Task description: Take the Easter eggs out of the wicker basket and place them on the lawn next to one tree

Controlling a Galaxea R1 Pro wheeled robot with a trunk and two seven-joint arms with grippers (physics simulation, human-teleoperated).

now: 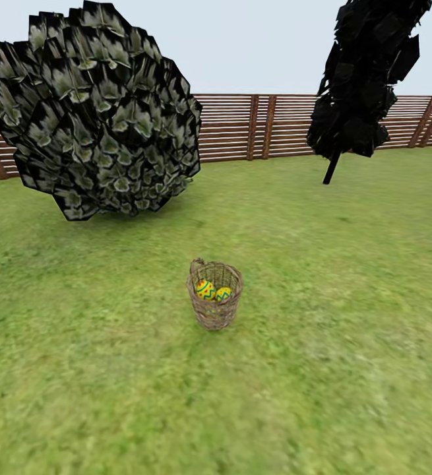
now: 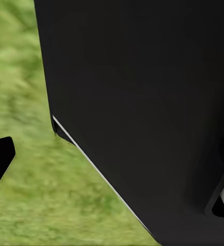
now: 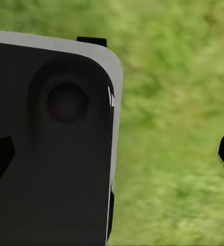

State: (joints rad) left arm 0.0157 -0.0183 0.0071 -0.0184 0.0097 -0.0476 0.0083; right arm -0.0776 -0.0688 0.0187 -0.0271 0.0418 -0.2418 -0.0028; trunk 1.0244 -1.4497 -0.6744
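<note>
Wicker basket [image 1: 215, 295] stands upright on the lawn [image 1: 347, 369], mouth upward, well short of the slatted fence [image 1: 255, 125]. Two Easter eggs [image 1: 206, 289] lie inside, side by side; their long axes cannot be told. Gripper openings cannot be told from either wrist view.

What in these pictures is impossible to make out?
- Third egg: the head view shows two eggs in the basket; its wall could hide another.
- Bushy tree: its trunk is hidden by its own foliage; the dark tree is cut off by the top edge.
- Grippers: dark robot bodywork blocks both wrist views, so open or shut is unclear.
</note>
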